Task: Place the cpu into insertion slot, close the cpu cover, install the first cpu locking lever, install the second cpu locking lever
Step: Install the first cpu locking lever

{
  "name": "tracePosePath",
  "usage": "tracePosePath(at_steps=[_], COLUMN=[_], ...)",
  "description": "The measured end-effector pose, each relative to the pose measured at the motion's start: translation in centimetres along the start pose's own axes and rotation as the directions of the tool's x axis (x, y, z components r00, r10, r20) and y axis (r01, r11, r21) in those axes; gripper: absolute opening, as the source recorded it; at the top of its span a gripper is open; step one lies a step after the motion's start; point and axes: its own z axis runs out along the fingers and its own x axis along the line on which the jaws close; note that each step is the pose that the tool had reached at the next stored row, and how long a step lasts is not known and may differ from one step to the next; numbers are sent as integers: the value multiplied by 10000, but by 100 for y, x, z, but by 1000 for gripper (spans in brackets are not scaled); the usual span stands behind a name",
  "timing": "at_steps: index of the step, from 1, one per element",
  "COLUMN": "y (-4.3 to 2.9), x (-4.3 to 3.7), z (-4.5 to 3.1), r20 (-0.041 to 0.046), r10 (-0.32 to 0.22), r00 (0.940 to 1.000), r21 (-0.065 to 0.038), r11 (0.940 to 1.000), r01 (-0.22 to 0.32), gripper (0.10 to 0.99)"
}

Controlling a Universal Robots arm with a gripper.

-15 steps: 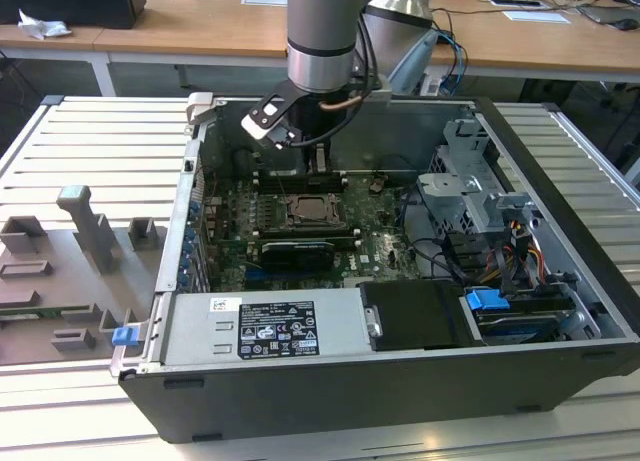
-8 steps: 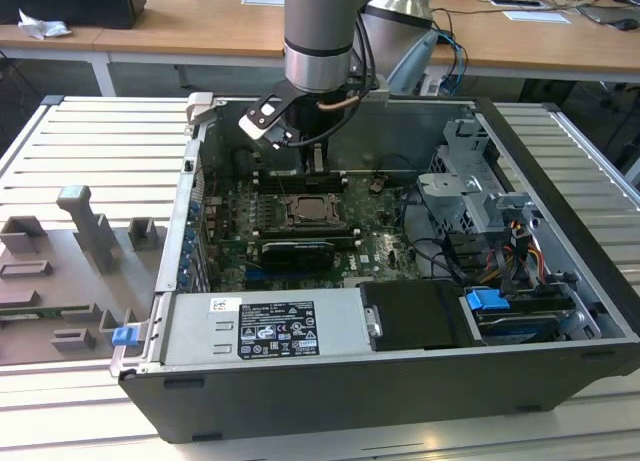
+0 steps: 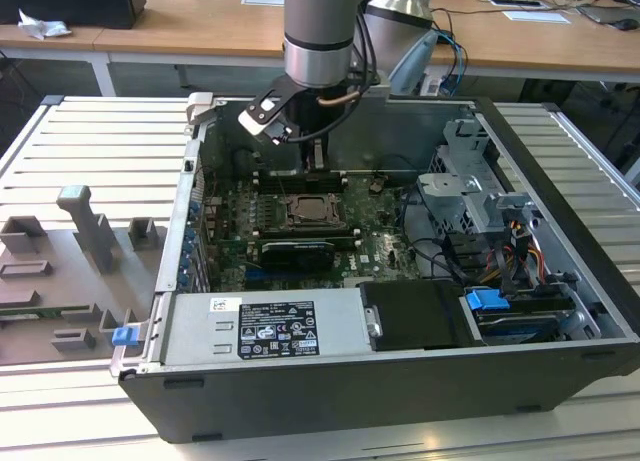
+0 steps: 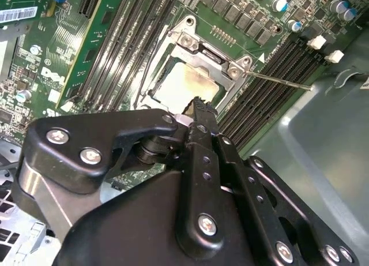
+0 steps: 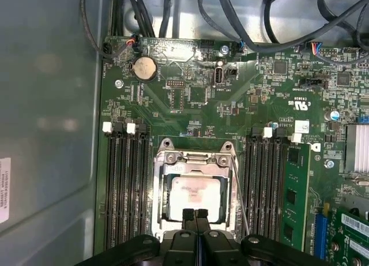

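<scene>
1. One robot arm point(image 3: 318, 31) reaches down into an open computer case point(image 3: 300, 406) that lies on its side on a ribbed grey table point(image 3: 90, 141).
2. In the exterior view, the gripper point(image 3: 318, 159) hangs over the green motherboard point(image 3: 375, 236), right above the insertion slot point(image 3: 314, 210).
3. The claw is clenched. In the first wrist view its two black fingertips point(image 5: 187, 213) press against each other, and nothing shows between them.
4. The cpu point(image 5: 193, 192) sits flat in the slot. In the first wrist view its pale square face point(image 4: 181, 84) carries a brownish smear in the middle.
5. The cpu cover point(image 5: 226, 188) lies down over the chip, which shows through the cover's central window.
6. The gripper point(image 5: 194, 213) is at the edge of the cover, over the chip's rim. I cannot tell whether it touches the metal.
7. A locking lever point(image 5: 238, 194), a thin metal rod, runs along one side of the socket and angles away from the frame. In the second wrist view its free end point(image 4: 288, 83) stands out over the memory slots point(image 4: 271, 67).
8. Long black memory slots point(image 5: 124, 185) flank the socket on both sides.
9. A coin battery point(image 5: 144, 68) sits on the board, well apart from the socket.
10. In the exterior view, a memory module stands just beside the socket, and a labelled power supply point(image 3: 260, 326) lies beyond the module against the case wall.
</scene>
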Motion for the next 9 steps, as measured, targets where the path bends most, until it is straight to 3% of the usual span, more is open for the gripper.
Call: tracePosePath(at_steps=[2, 4, 5, 7, 9], y=[0, 2, 4, 6, 7], x=[0, 2, 4, 5, 6], z=[-33, -123, -237, -349, -373], r20=[0, 0, 0, 1, -1], r10=[0, 0, 0, 0, -55], r00=[10000, 10000, 10000, 10000, 10000], r21=[0, 0, -1, 1, -6], r11=[10000, 10000, 10000, 10000, 10000], r01=[0, 0, 0, 0, 55], gripper=[106, 106, 106, 106, 106])
